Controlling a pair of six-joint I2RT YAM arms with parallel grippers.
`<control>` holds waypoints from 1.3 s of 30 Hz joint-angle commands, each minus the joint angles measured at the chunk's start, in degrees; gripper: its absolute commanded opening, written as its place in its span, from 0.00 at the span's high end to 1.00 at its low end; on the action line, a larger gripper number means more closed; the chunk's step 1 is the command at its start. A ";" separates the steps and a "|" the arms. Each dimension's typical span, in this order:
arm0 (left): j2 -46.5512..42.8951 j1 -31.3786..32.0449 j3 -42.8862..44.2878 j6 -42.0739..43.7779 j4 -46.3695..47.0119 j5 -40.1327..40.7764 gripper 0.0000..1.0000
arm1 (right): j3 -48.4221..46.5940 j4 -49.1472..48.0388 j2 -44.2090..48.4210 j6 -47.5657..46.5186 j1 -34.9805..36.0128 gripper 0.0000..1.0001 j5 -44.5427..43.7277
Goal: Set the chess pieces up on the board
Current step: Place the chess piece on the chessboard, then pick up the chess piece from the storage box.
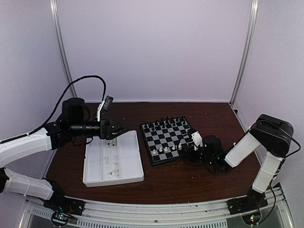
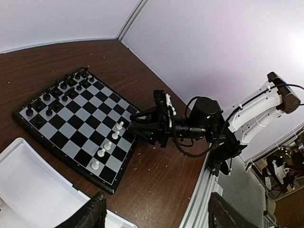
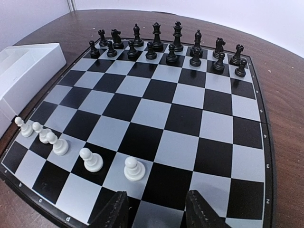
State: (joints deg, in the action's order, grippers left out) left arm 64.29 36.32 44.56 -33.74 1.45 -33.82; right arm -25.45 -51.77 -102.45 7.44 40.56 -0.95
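Note:
The chessboard (image 1: pixel 167 138) lies at mid-table. Black chessmen (image 3: pixel 171 45) fill its two far rows. Several white pawns (image 3: pixel 90 159) stand in a row near the board's near edge, also seen in the top view (image 1: pixel 166 149) and the left wrist view (image 2: pixel 108 145). My right gripper (image 3: pixel 156 211) is open and empty, low over the board's near edge, just right of the last white pawn (image 3: pixel 134 168). My left gripper (image 1: pixel 121 129) is open and empty, held above the far edge of the white tray (image 1: pixel 128 178). A few white pieces (image 1: pixel 112 166) lie in the tray.
The white tray also shows in the left wrist view (image 2: pixel 28 185) and in the right wrist view (image 3: pixel 28 71), close to the board's left side. White walls close the back and sides. A metal rail (image 1: pixel 156 211) runs along the near edge.

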 commanded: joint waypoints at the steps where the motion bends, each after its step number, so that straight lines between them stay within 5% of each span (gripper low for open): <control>1: -1.14 -0.28 0.57 2.01 -0.99 0.83 0.27 | 1.55 5.64 7.00 -0.04 0.55 0.55 -0.90; 7: -0.87 -0.28 2.55 3.97 -10.58 6.75 0.27 | -0.91 21.21 19.20 -0.90 0.63 0.52 -0.85; 14: 3.77 -0.30 8.44 6.11 -34.28 24.81 0.32 | -11.30 42.30 27.68 -2.48 0.67 0.52 0.34; 18: 9.52 -1.46 10.28 0.58 -39.69 32.85 0.41 | -15.23 48.64 29.94 -1.61 0.62 0.51 2.06; 26: 18.50 -2.83 13.63 -5.03 -42.62 34.53 0.60 | -19.05 52.51 30.09 1.04 0.62 0.50 5.48; 39: 21.16 -0.85 8.46 -19.46 -40.60 30.60 0.64 | -17.96 47.95 27.20 1.45 0.56 0.50 7.72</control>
State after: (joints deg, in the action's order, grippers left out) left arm 83.53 34.33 53.10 -49.21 -41.52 -2.02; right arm -43.27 -2.17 -74.17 8.32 40.91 5.56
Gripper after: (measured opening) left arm 0.361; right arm 0.497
